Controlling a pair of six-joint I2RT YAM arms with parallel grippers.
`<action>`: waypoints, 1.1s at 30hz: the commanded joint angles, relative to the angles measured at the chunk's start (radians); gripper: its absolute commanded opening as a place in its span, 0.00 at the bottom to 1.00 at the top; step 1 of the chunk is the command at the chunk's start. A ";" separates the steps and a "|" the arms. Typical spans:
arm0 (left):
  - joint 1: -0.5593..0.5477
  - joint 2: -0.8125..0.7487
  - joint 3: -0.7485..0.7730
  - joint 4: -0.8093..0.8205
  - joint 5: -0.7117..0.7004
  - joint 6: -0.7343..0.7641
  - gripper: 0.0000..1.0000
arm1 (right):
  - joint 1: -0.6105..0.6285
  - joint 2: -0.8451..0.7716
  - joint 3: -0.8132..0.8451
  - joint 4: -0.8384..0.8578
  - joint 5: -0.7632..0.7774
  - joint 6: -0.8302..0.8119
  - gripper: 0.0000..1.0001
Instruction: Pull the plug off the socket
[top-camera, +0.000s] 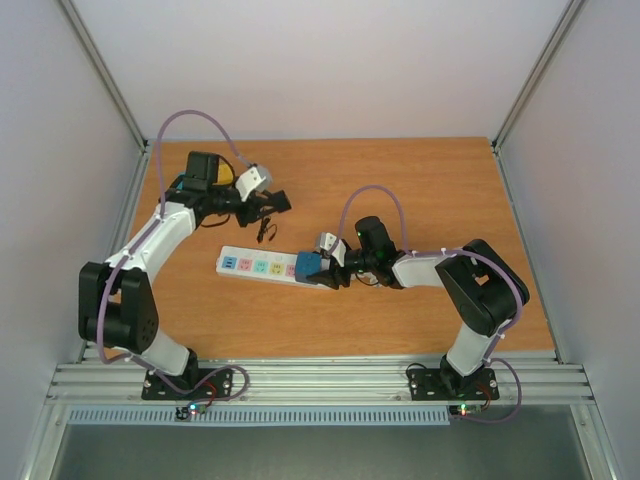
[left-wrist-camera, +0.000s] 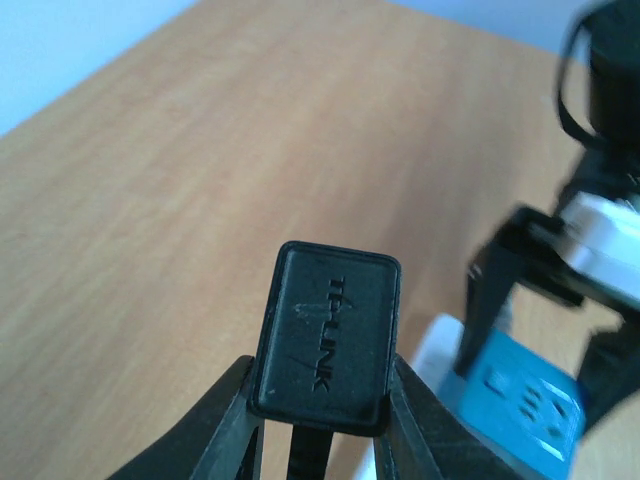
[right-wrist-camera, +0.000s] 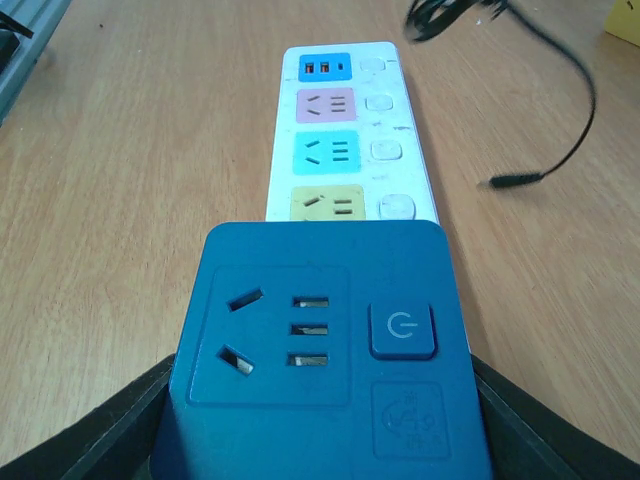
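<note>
The socket (top-camera: 258, 267) is a long white strip with pastel outlet faces, lying flat mid-table; in the right wrist view the socket (right-wrist-camera: 345, 130) runs away from the camera. My right gripper (top-camera: 322, 268) is shut on a dark blue outlet block (right-wrist-camera: 320, 350) at the strip's right end, one finger against each side. The plug (left-wrist-camera: 325, 340), a black rectangular adapter, is clamped between the fingers of my left gripper (left-wrist-camera: 325, 415). It is held above the table behind the strip, apart from it. The left gripper (top-camera: 275, 203) has the plug's thin black cord (top-camera: 265, 232) dangling below it.
The cord's loose end (right-wrist-camera: 515, 180) lies on the wood right of the strip in the right wrist view. The wooden table (top-camera: 420, 190) is walled by white panels at the back and both sides. Both arm bases stand on the metal rail (top-camera: 320, 380) at the near edge.
</note>
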 joint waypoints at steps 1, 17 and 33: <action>0.021 0.046 0.006 0.324 -0.057 -0.360 0.16 | 0.000 0.033 0.015 -0.015 0.067 -0.020 0.32; 0.245 0.269 -0.073 0.551 -0.035 -0.622 0.17 | 0.000 0.034 0.019 -0.024 0.064 -0.019 0.32; 0.406 0.384 -0.061 0.459 -0.116 -0.627 0.19 | 0.000 0.039 0.034 -0.047 0.063 -0.016 0.33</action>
